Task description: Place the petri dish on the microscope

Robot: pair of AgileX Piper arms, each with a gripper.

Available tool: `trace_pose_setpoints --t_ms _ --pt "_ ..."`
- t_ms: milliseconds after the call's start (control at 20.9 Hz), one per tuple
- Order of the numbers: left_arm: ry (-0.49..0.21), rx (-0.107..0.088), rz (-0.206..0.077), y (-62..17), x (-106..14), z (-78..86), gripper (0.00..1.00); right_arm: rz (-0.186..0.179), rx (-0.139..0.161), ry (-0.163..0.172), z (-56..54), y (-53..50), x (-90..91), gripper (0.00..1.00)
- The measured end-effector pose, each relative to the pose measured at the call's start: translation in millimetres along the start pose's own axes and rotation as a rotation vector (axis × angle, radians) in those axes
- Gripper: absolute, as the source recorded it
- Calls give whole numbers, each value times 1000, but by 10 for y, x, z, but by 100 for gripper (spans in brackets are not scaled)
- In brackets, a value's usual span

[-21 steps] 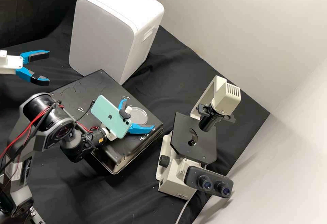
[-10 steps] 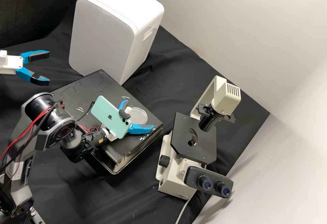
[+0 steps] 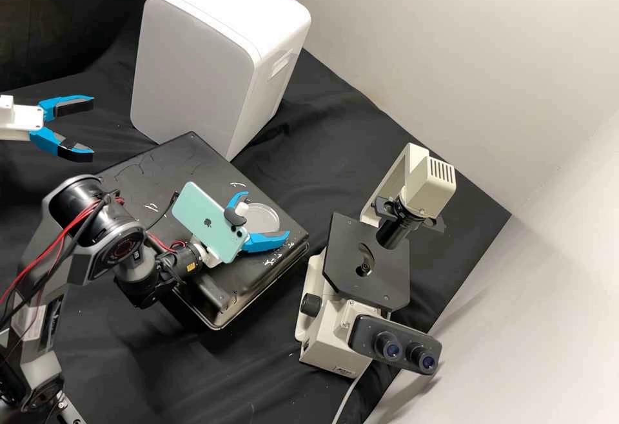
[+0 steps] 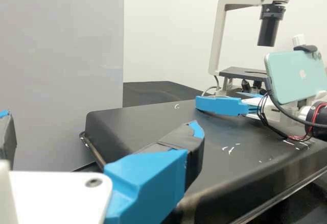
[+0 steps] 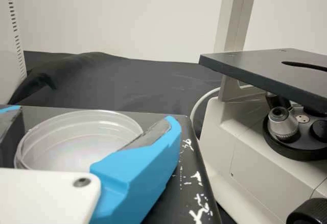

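A clear petri dish [image 3: 258, 216] lies on a black raised tray [image 3: 161, 176]. My right gripper [image 3: 265, 214] is open and straddles it, one blue finger on each side, close to the rim. In the right wrist view the petri dish [image 5: 76, 142] lies between the fingers, with one fingertip [image 5: 153, 142] at its edge. The microscope [image 3: 361, 282] stands to the right of the tray, its black stage [image 3: 367, 263] bare. My left gripper [image 3: 90, 125] hovers open at the far left, holding nothing, and its wrist view looks across the tray [image 4: 153, 127] at the right gripper.
A tall white box [image 3: 213, 50] stands behind the tray. A mint-green phone [image 3: 209, 221] is clamped on the right arm's wrist. The microscope's lamp head [image 3: 425, 185] overhangs the stage. A white wall runs along the right.
The right gripper's fingers have drawn in closer around the petri dish. The dish, the microscope and the left arm have not moved.
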Motion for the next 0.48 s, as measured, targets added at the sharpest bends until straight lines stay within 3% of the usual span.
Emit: trace_pose_setpoints --t_ms 478 --pt "0 0 0 0 0 0 100 8 7 -1 9 15 0 0"
